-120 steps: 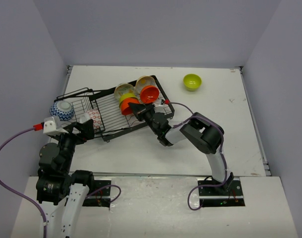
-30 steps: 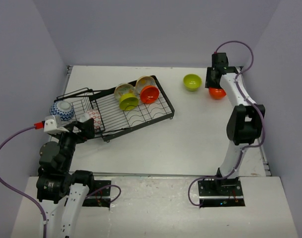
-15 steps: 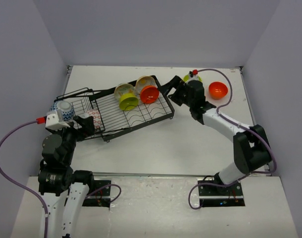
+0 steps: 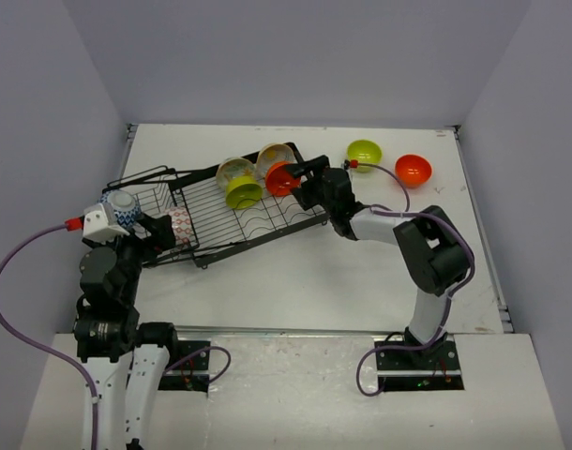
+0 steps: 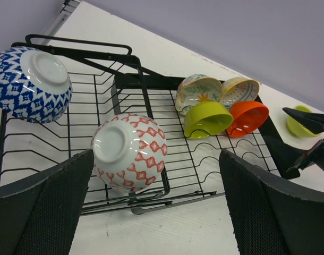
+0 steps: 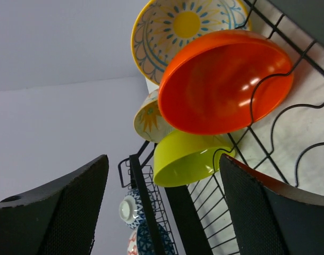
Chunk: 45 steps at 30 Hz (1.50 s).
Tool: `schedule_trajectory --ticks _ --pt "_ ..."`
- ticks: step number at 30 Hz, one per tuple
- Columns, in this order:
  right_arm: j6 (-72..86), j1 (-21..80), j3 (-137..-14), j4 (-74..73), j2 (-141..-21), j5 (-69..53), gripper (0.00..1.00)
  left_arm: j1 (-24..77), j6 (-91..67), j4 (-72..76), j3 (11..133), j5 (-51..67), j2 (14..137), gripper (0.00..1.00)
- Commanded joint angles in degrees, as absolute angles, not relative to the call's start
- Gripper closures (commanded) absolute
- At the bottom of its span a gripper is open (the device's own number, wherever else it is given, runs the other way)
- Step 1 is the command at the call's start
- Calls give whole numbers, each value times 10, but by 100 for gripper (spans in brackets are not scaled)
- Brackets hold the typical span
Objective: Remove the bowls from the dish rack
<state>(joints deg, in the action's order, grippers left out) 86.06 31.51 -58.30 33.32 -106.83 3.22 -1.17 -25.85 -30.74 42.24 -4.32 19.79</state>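
Note:
The black dish rack (image 4: 267, 220) lies at the table's left centre. At its far end stand two cream bowls (image 4: 235, 171), a lime green bowl (image 4: 243, 192) and an orange-red bowl (image 4: 282, 178). My right gripper (image 4: 300, 180) is open at the rack's right end, right beside the orange-red bowl (image 6: 226, 82), with the lime bowl (image 6: 188, 156) ahead of its fingers. In the side basket sit a blue-and-white bowl (image 5: 32, 82) and a red-and-white bowl (image 5: 130, 151). My left gripper (image 5: 156, 212) hangs open just in front of the red-and-white bowl, holding nothing.
A second lime green bowl (image 4: 365, 154) and a second orange-red bowl (image 4: 413, 170) stand on the bare table at the far right. The rack's handle (image 5: 77, 41) rises at its left end. Grey walls enclose the table.
My right gripper let go of an orange-red bowl at the far right of the table and swung left back to the rack. The left arm shifted only slightly.

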Motion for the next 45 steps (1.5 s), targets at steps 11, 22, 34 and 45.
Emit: schedule_trajectory --ticks 11,22,34,45 --pt "879 325 -690 309 -1150 106 41 -8 -242 -270 404 -3 172 0" --pt "867 328 -765 269 -1198 134 51 17 -241 -270 403 -3 162 0" --pt "900 333 -769 277 -1233 122 75 20 -240 -269 403 -3 156 0" --pt "918 337 -731 359 -1223 110 95 21 -240 -269 403 -3 148 0"
